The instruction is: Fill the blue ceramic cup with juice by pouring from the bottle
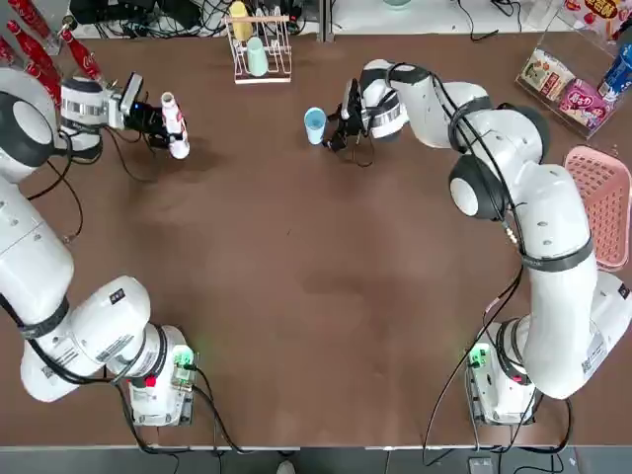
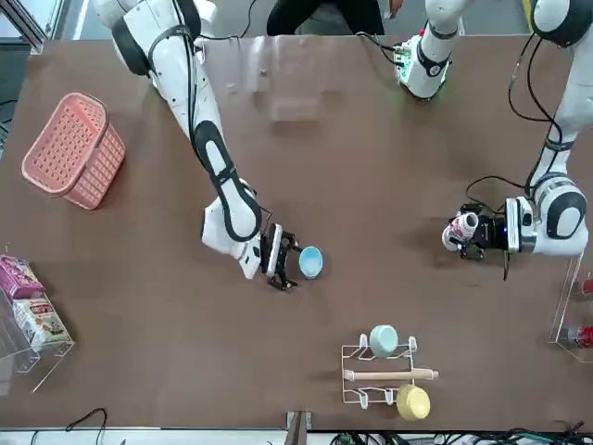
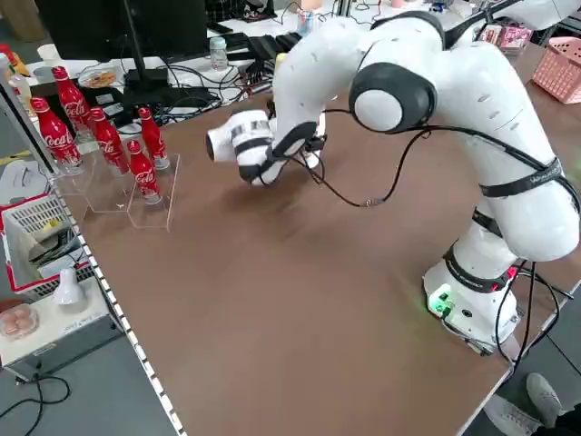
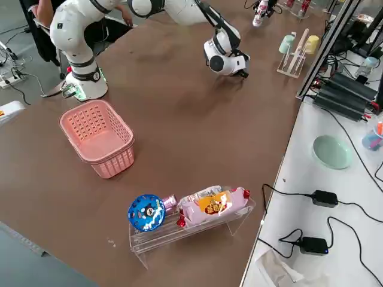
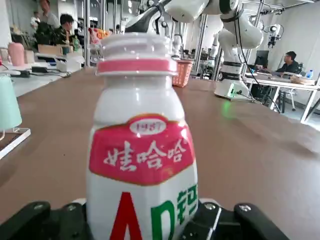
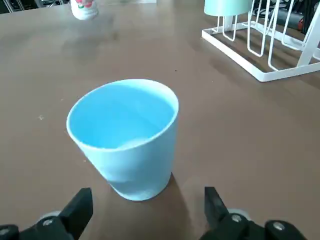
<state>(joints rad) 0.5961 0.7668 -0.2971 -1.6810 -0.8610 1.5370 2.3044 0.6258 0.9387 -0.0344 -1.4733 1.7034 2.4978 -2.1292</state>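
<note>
The small white bottle (image 1: 176, 126) with a red label and white cap is held upright in the air above the table's far left. My left gripper (image 1: 158, 123) comes in level from the side and is shut on its lower body; in the left wrist view the bottle (image 5: 142, 150) fills the gap between both fingers. Near the far middle stands the light-blue cup (image 1: 315, 123), upright and empty inside (image 6: 125, 137). My right gripper (image 1: 334, 126) sits low just to its right, open, with the cup just ahead of its fingertips (image 6: 77, 207) and not touching them.
A white wire rack (image 1: 259, 49) with a mint cup and a yellow cup stands at the far edge between the arms. Red cola bottles (image 1: 39, 44) stand at the far left corner. At the right are a pink basket (image 1: 602, 202) and a clear snack holder (image 1: 568, 89).
</note>
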